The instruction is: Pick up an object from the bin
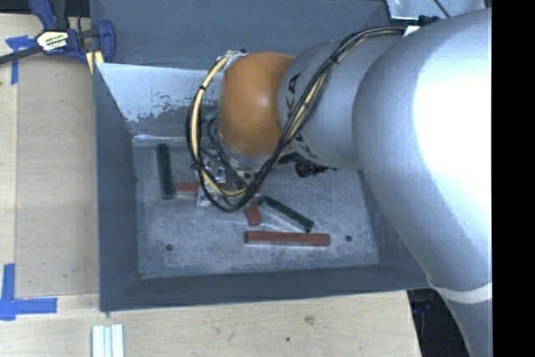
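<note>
Robotics lab test rig, large silver robot arm (418, 130) with orange wrist cover (251, 100) and looped cables (199, 109), over a scuffed grey metal bin (113, 221).

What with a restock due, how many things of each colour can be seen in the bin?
Dark green sticks: 2, one at the left, one slanting at lower middle
Red-brown pieces: 3, a long bar, a short one above it, one further left
Total: 5 in sight; the arm covers part of the bin floor.
</note>
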